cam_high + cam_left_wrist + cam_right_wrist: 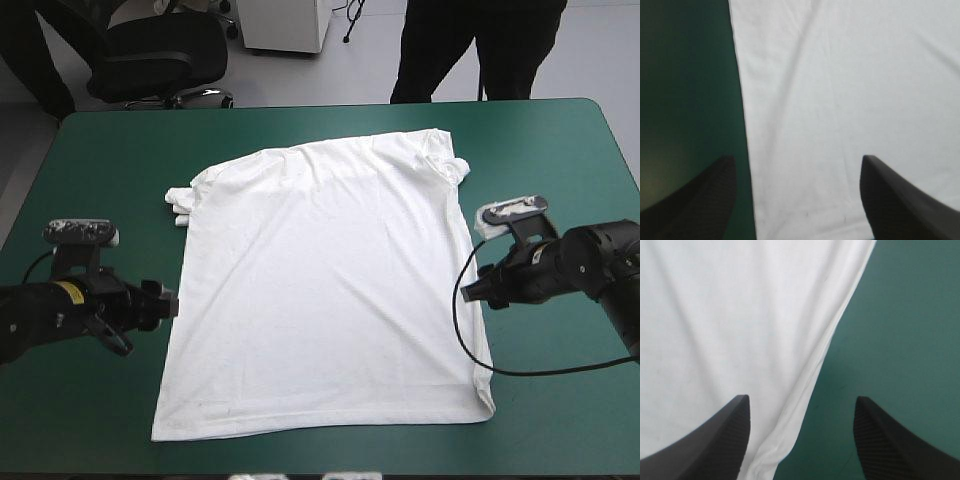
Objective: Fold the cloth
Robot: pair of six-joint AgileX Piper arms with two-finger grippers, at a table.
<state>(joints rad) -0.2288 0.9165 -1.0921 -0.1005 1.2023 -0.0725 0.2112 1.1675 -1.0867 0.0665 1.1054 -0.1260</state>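
Observation:
The white T-shirt (325, 290) lies spread flat on the teal-green table, its hem toward the near edge and its sleeves bunched at the far corners. My left gripper (168, 303) is held high over the shirt's left side edge, open. Its fingers straddle that edge of the T-shirt (850, 110), one over cloth and one over the cover, as my left gripper (797, 200) shows close up. My right gripper (472, 287) is at the right side edge, also open. Between its fingers runs the rolled edge of the T-shirt (740, 330), with my right gripper (802, 440) astride it.
Bare teal-green cover (560, 160) surrounds the shirt on all sides. The left sleeve (180, 203) is crumpled into a small lump at the far left corner of the shirt. The right sleeve (455, 166) is folded under near the far right.

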